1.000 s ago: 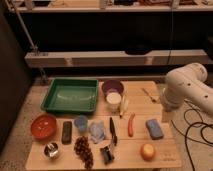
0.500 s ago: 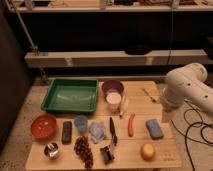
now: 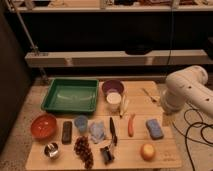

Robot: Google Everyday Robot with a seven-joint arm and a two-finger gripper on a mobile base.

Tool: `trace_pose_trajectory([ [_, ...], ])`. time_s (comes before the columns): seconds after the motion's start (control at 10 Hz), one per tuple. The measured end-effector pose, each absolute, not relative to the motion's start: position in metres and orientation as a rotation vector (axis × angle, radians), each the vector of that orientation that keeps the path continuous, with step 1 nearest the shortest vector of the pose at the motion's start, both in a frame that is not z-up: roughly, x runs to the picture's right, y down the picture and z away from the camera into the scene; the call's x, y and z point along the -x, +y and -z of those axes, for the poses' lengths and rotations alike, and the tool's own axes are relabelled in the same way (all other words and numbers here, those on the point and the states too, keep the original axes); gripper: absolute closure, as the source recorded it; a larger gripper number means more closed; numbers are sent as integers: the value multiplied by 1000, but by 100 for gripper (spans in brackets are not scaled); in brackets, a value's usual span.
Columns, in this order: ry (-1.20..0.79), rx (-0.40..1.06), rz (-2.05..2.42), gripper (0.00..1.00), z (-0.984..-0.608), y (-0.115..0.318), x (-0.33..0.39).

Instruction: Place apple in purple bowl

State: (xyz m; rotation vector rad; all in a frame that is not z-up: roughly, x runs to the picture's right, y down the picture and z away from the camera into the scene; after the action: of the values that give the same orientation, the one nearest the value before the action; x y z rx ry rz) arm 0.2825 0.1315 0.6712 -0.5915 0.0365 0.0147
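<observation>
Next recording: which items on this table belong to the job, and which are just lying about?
Job: apple, purple bowl, gripper at the table's right edge.
Lying about: green tray, red bowl, carrot, grapes, blue sponge, metal bowl.

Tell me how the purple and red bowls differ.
The purple bowl is smaller and darker than the red bowl. The purple bowl sits at the back beside the green tray; the red bowl, front left. Both are round and upright. The gripper shows faintly at the table's right edge; the white arm stands at far right.
</observation>
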Motion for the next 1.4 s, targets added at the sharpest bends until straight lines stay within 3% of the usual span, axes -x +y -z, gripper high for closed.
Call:
trace_pose_trajectory([
  [0.5, -25, 646, 18, 35, -623, 230, -294],
  [0.9, -272, 739, -11, 35, -652, 278, -293],
  [1.4, -498, 667, 67, 37, -658, 290, -274],
])
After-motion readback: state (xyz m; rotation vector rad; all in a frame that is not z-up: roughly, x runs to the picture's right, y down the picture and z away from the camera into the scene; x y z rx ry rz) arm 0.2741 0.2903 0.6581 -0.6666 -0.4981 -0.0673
